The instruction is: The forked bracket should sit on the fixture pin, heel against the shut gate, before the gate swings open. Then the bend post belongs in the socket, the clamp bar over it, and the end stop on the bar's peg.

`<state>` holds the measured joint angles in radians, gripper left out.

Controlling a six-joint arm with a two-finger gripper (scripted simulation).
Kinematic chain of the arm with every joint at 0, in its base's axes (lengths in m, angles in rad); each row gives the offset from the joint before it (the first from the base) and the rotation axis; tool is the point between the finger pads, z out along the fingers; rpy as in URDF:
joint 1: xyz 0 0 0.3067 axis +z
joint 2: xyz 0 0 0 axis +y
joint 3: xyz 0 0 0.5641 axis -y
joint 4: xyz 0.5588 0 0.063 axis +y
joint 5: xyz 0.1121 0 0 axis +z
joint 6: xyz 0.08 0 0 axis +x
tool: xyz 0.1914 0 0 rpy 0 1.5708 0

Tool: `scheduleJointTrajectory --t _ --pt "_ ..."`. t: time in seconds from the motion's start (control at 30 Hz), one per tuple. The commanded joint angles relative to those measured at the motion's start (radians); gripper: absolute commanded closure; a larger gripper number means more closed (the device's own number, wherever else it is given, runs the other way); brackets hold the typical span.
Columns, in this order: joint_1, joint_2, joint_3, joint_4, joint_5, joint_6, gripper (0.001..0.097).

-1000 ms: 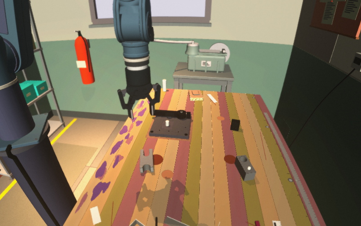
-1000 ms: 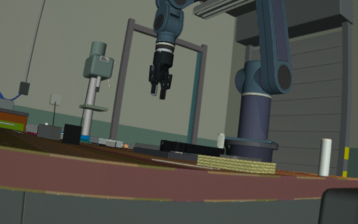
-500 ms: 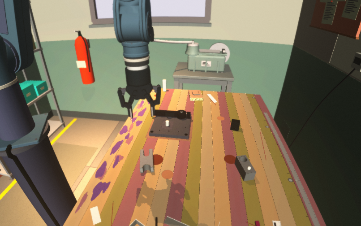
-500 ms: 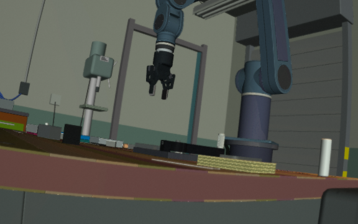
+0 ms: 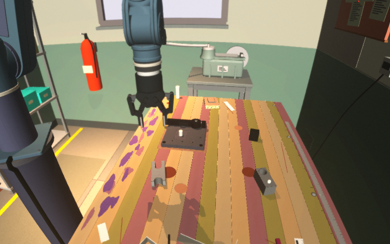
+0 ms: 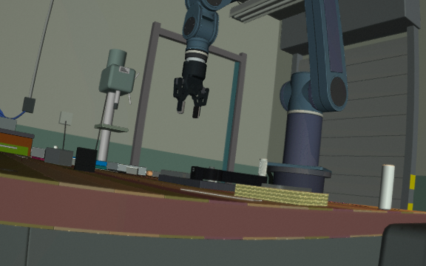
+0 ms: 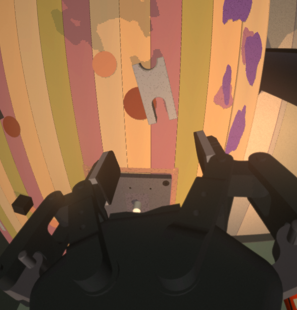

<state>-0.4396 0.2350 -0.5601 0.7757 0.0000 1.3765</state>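
Note:
The forked bracket (image 5: 158,175) (image 7: 154,90), a grey piece with a slot at one end and a notch at the other, lies flat on the striped bench, nearer the front than the dark fixture plate (image 5: 184,138) (image 7: 143,188). A white pin (image 5: 180,133) (image 7: 136,206) stands on the plate. The black gate arm (image 5: 187,123) lies along the plate's far edge. The grey clamp bar (image 5: 264,180) with a white peg lies to the right. A small black block (image 5: 253,134) sits beyond it. A white post (image 5: 177,91) (image 6: 386,186) stands at the far edge. My gripper (image 5: 153,121) (image 6: 188,109) (image 7: 156,157) hangs above the plate's far left corner, open and empty.
Behind the bench a green machine (image 5: 223,62) sits on a grey table, and a red fire extinguisher (image 5: 91,65) hangs on the wall. The robot's base column (image 5: 17,145) stands left of the bench. A dark wall runs along the right side.

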Motion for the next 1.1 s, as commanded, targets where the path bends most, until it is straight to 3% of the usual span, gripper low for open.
scheduleJointTrajectory --t 0.0,0.27,0.73,1.07 --pt "0.0 0.0 0.001 0.0 0.0 0.0 0.0281" --pt "0.0 0.036 -0.018 -0.054 0.0 0.0 0.0281" --pt "0.0 0.219 -0.062 -0.282 0.0 0.001 0.0281" --pt "0.0 0.247 -0.064 -0.314 0.0 0.001 0.0281"
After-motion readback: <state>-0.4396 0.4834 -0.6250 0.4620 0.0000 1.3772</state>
